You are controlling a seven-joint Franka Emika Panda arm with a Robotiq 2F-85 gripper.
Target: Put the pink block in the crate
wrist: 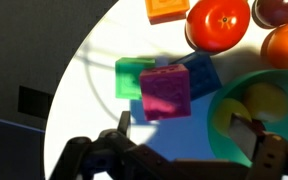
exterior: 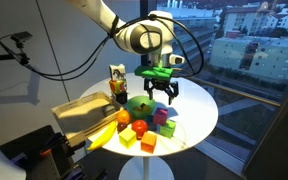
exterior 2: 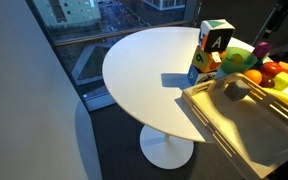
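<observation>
The pink block (wrist: 166, 92) is a magenta cube on the round white table (wrist: 94, 80). It sits on top of a green cube (wrist: 134, 77) and a blue block (wrist: 201, 73). My gripper (wrist: 187, 130) is open and empty, with a finger on either side, just short of the pink block. In an exterior view the gripper (exterior: 163, 98) hovers above the pink block (exterior: 164, 117). The tan crate (exterior: 84, 108) lies at the table's edge, also in the exterior view (exterior 2: 246, 125). It holds a grey cube.
A lime-green bowl (wrist: 246, 115) holding a yellow piece sits close beside one finger. An orange cube (wrist: 166, 8), round red and orange fruits (wrist: 217, 22), a banana (exterior: 104, 135), a yellow block (exterior: 130, 139) and a lettered box (exterior 2: 214, 45) crowd this side.
</observation>
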